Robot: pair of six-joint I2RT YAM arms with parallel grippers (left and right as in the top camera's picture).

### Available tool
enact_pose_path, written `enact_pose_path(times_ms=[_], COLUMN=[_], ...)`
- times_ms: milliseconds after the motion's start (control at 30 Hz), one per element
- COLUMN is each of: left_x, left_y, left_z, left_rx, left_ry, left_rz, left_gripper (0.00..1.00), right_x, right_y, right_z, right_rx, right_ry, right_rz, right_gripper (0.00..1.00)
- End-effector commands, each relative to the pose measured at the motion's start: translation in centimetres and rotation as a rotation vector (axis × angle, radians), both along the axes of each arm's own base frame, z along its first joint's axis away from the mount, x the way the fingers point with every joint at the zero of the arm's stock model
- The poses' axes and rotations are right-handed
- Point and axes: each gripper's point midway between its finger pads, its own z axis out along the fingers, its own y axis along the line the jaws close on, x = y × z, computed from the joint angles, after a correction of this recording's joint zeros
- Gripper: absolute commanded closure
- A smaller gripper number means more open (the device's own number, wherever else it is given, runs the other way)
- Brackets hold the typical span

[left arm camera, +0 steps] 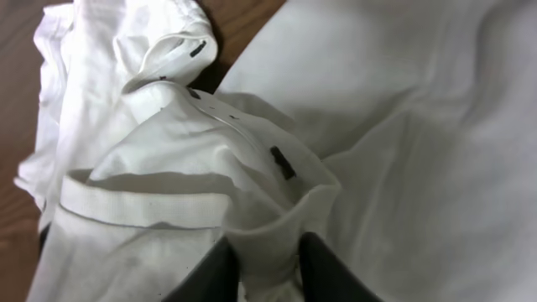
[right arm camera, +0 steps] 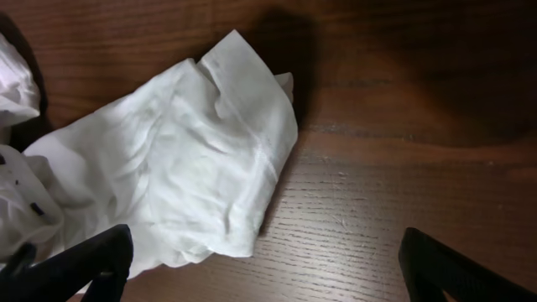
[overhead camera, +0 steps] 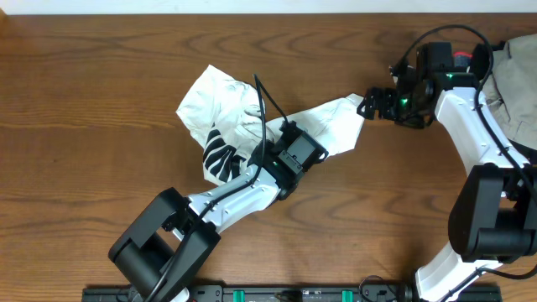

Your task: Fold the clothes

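The clothes (overhead camera: 226, 105) lie crumpled in the middle of the wooden table, a white garment with a black striped print (overhead camera: 220, 156). One sleeve (overhead camera: 336, 122) stretches out to the right. My left gripper (overhead camera: 288, 141) is down on the garment's middle. In the left wrist view the gripper (left arm camera: 268, 262) is shut on a raised fold of the clothes (left arm camera: 277, 226) near the collar. My right gripper (overhead camera: 369, 102) hovers at the sleeve's end. In the right wrist view this gripper (right arm camera: 264, 260) stands wide open over bare wood, the sleeve end (right arm camera: 193, 159) just past its left finger.
A beige cloth heap (overhead camera: 516, 84) lies at the table's right edge behind the right arm. A black rail (overhead camera: 252, 294) runs along the front edge. Bare wooden table (overhead camera: 84, 126) shows to the left of the garment.
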Motion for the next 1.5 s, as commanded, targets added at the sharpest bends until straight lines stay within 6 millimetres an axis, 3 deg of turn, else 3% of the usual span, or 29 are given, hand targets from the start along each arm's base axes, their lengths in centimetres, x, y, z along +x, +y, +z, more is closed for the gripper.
enact_pose_path(times_ms=[0,200,567,933,1067,1333,1467], left_x=[0.7,0.8,1.1,1.1,1.2,1.2,1.3], left_y=[-0.2,-0.3,0.4,0.4,0.3,0.3,0.2], left_z=[0.4,0.5,0.5,0.5,0.6,0.6,1.6], left_rx=[-0.003,-0.009,-0.055,-0.056,-0.061,-0.060,-0.079], left_ry=[-0.024,-0.030,-0.042,-0.041,-0.046,-0.046,-0.064], left_rz=[0.014,0.018,0.101,0.101,0.101,0.101,0.101], left_gripper=[0.90,0.93,0.94,0.94,0.94,0.94,0.94], right_x=[-0.1,1.0,4.7,6.1,5.5,4.0,3.6], right_y=[0.3,0.7,5.0,3.9,4.0,4.1,3.7], right_z=[-0.4,-0.7,-4.0,-5.5,-5.7,-6.2,-6.1], right_rx=[0.022,0.061,0.090,0.002,0.008,0.018,0.016], right_ry=[0.028,0.033,-0.071,-0.151,-0.122,-0.057,-0.032], right_rz=[-0.051,-0.154,-0.046,0.049,0.053,0.056,0.049], right_gripper=[0.01,0.02,0.12,0.15,0.27,0.73,0.96])
